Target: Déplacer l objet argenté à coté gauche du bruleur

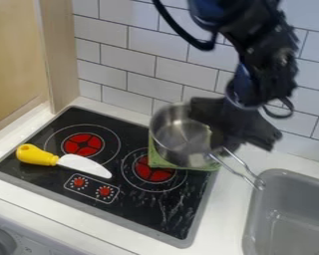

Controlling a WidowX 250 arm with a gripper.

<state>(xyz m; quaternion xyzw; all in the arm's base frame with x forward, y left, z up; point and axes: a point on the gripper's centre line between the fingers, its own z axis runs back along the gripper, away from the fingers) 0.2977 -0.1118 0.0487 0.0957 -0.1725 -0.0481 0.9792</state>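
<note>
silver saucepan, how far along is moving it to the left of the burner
Placement doesn't look done: the saucepan is above the green cloth, toward the back right of the right burner. The end effector is at its rim, but I cannot tell whether it has a secure hold. Left: getting it to the burner's left.

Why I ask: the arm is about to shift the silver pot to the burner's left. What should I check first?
1. Gripper at the pot: ok, at its rim on the sink side.
2. Secure hold: cannot tell.
3. Pot free of the green item beneath: cannot tell whether they touch.
4. Target burner identified: not ok; there are two, left and right, and the task doesn't say which.
5. Area around the left burner free: not ok; a yellow-handled knife lies in front and might get bumped.
</note>
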